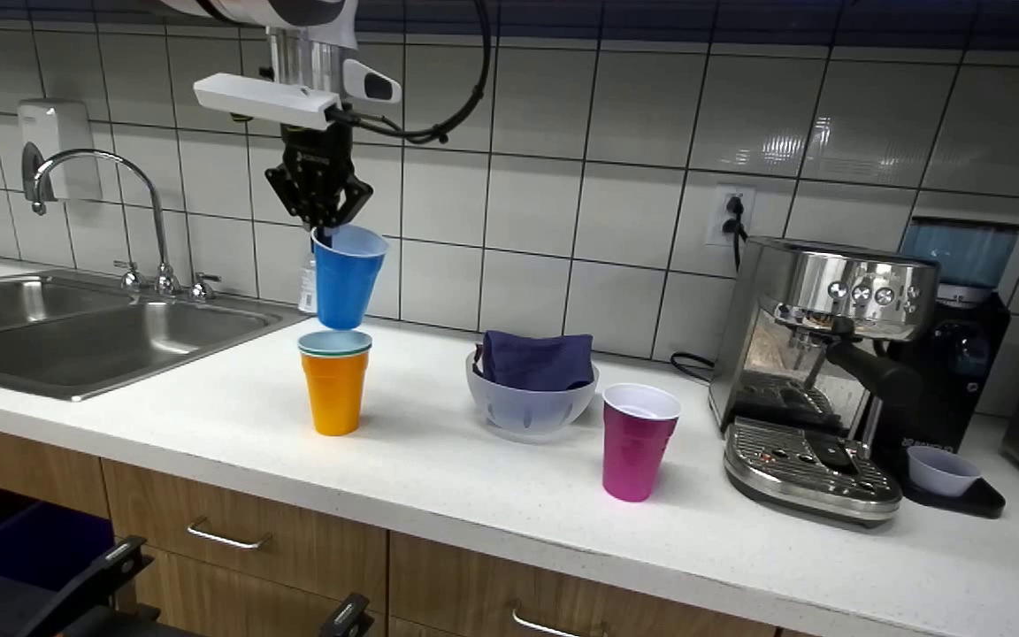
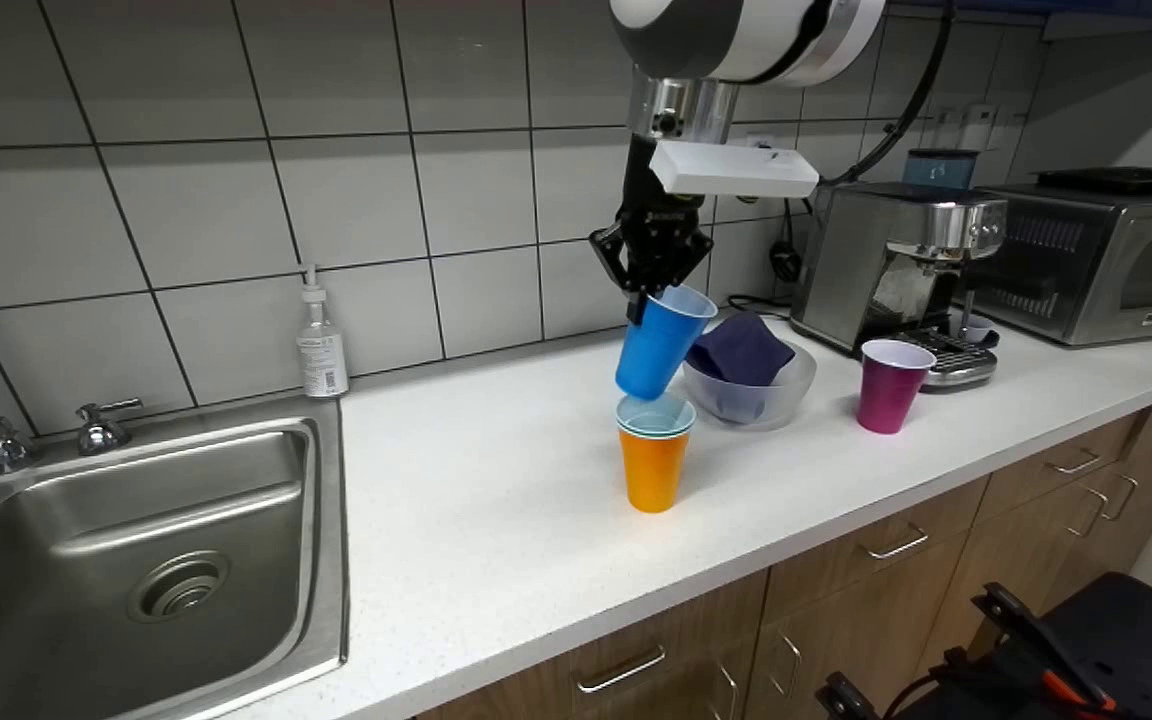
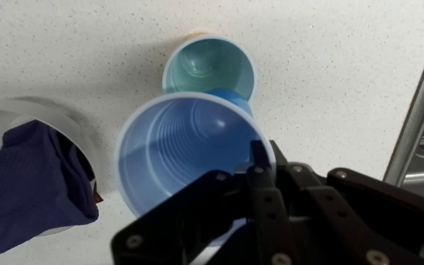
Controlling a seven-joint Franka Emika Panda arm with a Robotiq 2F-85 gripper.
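My gripper [image 1: 324,235] is shut on the rim of a blue cup [image 1: 348,285], with one finger inside and one outside the wall. The blue cup hangs tilted, its open mouth up, in both exterior views [image 2: 664,345]. In the wrist view, the fingertips [image 3: 267,154] pinch the right side of the blue cup's rim [image 3: 197,143]. Just below its base stands an upright orange cup [image 1: 335,395] with a teal cup [image 2: 656,412] nested in it. The teal cup's inside [image 3: 206,62] shows in the wrist view. I cannot tell whether the blue cup touches its rim.
A clear bowl [image 1: 532,409] with a navy cloth [image 1: 536,363] and a magenta cup [image 1: 638,456] stand on the white counter [image 2: 496,520]. An espresso machine [image 1: 828,292] and a microwave [image 2: 1126,260] stand beyond. A sink [image 2: 326,560] and a soap bottle [image 2: 321,350] are opposite.
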